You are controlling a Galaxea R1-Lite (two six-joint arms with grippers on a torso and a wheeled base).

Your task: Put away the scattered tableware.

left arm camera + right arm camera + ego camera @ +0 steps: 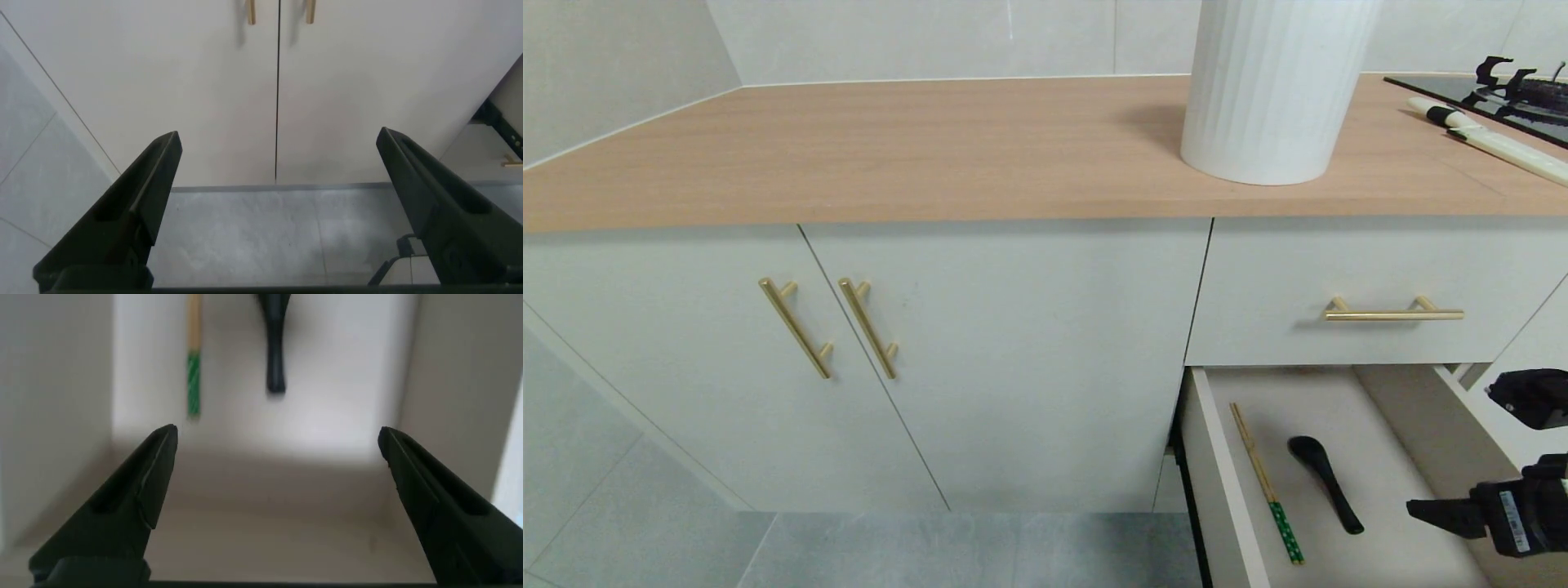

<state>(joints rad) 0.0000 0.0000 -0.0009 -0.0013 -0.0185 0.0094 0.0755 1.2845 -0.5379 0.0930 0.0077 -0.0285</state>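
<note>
Head view, clock positions read from the frame's centre.

(a) Wooden countertop (931, 147), spanning 9 to 3 o'clock.

(b) White ribbed container (1270, 90), upright on the countertop at 1 o'clock.

(c) Open drawer (1409, 425) at 4 to 5 o'clock, under a closed drawer with a brass handle (1392, 314). It holds two of the task's pieces.

(d) Right gripper (276, 437), over the near end of the open drawer. Its jaws are spread wide and carry nothing.

(e) Left gripper (278, 139), outside the head view, low before the cabinet doors (278, 90). Its jaws are equally wide and empty.

(f) Long cream utensil (1494, 139) with a dark band, lying on the countertop at 2 o'clock just beside the hob (1437, 84). Its type cannot be told. It is probably rigid and moderately light, best pinched across its middle so it does not tip.

(g) Chopsticks (1264, 482), green-tipped, lying as a pair along the drawer floor near its 9 o'clock wall. They are likely light, stiff and prone to roll or split apart, so grip across both sticks at mid-length.

(h) Black spoon (1325, 482), just beside the chopsticks and apart from them, bowl toward the cabinet. It looks smooth and light, and the narrow handle offers the surest hold.
</note>
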